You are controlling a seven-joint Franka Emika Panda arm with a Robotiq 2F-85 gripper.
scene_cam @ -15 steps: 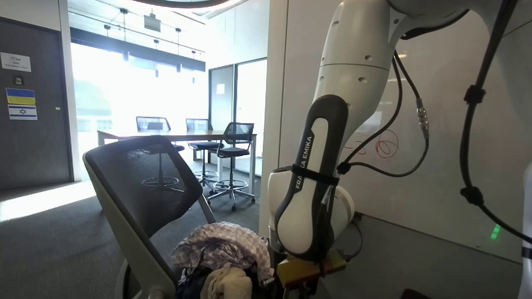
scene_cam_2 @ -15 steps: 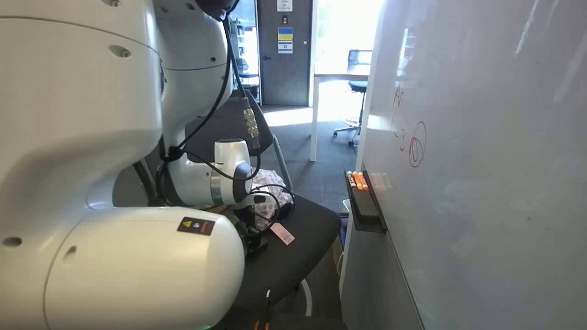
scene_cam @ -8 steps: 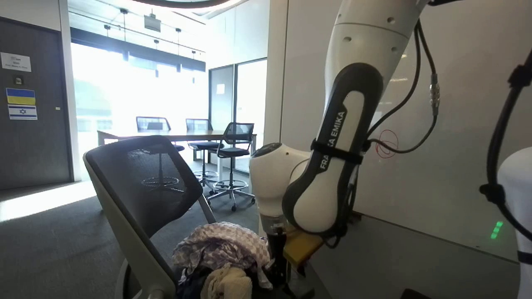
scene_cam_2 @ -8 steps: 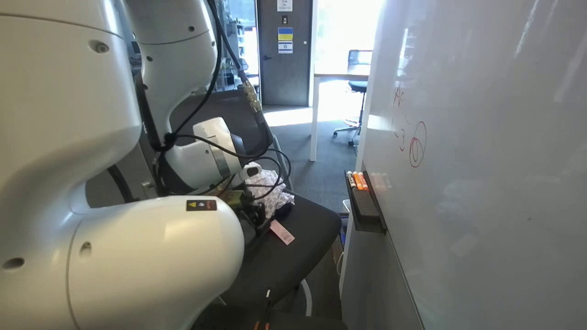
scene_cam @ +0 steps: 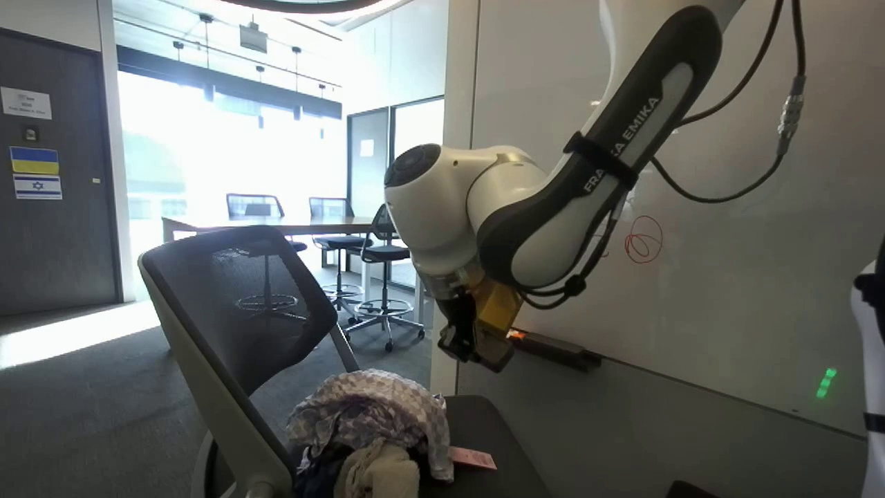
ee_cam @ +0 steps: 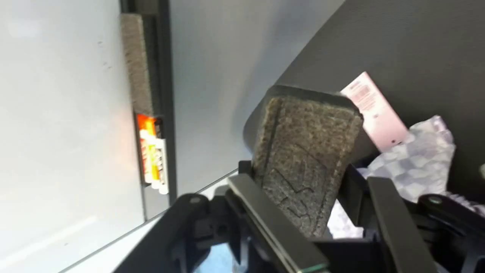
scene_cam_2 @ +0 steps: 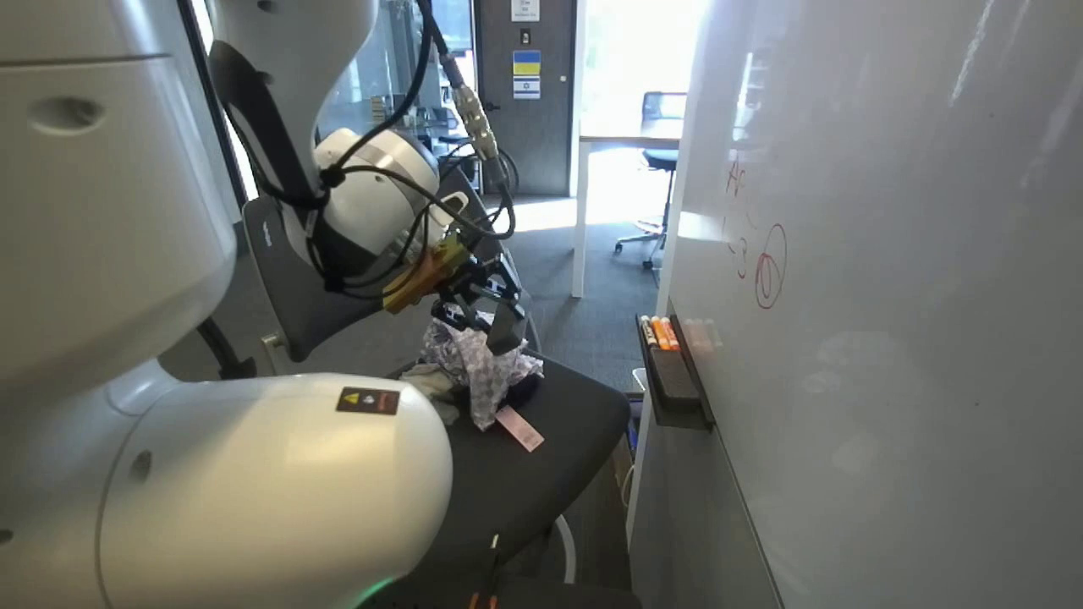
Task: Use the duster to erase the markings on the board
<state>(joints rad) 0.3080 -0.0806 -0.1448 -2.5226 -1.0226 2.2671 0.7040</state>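
The black two-fingered tool (ee_cam: 299,177) was grasping the rectangular grey-brown felt duster (ee_cam: 307,138), which sat clenched between both fingers (ee_cam: 394,220), with its soft face visible in the wrist view. They hung in the air above the dark office chair with a mesh back (scene_cam: 221,318), and the duster was apart from the large glossy white board (scene_cam_2: 914,254). In an exterior view, the thin red pen markings (scene_cam_2: 767,279) were on this board, at about three o'clock from the tool; one could see letter-like strokes and some loops. The narrow dark ledge (scene_cam_2: 684,418) was fixed at the lower edge of the board. On it lay another dark, block-shaped felt eraser (scene_cam_2: 673,376), and at about twelve o'clock from it, in the same view, there were several white and orange markers (scene_cam_2: 661,332). In the wrist view, the ledge was between nine and ten o'clock from the duster, the pale pink paper tag (ee_cam: 375,112) was at two o'clock, and the white-and-grey checked cloth (ee_cam: 413,163) was at three o'clock. The tag lay on the chair, just beside this cloth. At six o'clock from the checked cloth, in an exterior view, lay a crumpled beige cloth (scene_cam: 380,474).
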